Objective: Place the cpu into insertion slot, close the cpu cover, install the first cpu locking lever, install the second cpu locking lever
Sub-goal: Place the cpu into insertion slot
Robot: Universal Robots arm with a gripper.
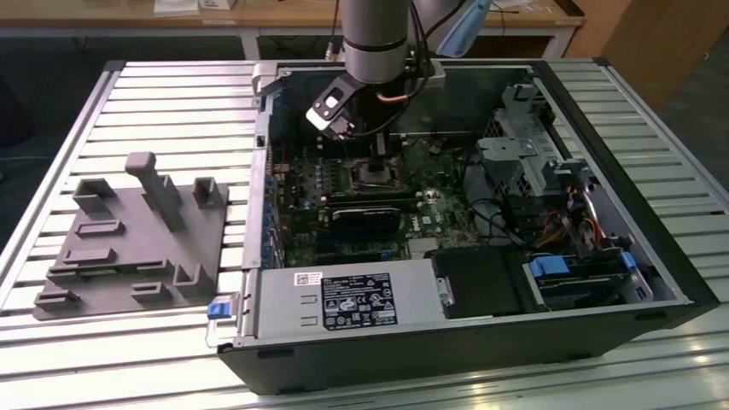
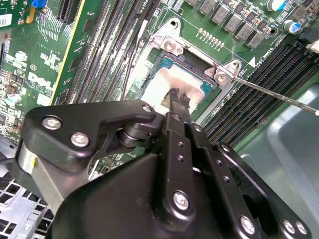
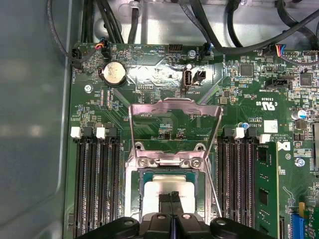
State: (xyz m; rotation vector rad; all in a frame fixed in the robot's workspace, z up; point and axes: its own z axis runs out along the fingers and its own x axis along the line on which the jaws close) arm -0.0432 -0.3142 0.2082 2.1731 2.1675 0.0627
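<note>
**Claw tips closed over the seated cpu, cover raised**

In both wrist views the claw's own black body blocks the near part of the cpu (image 3: pixel 158 189) and of the insertion slot (image 3: pixel 172 161). Whether the tips actually press on the chip's silver top cannot be told. In the exterior view the arm (image 1: pixel 374 38) reaches into the open computer case (image 1: pixel 456 359) on the slatted bench (image 1: pixel 171 94), and the socket beneath it is hard to make out.

The claw (image 3: pixel 172 198) has its two fingers drawn together, with only a thin dark line between them and nothing gripped. The cpu lies flat in the insertion slot directly under the tips. Beyond the tips the cpu cover (image 3: pixel 174 103) stands swung up and open. A thin wire lever (image 2: pixel 271 93) runs out just beside the socket.
</note>
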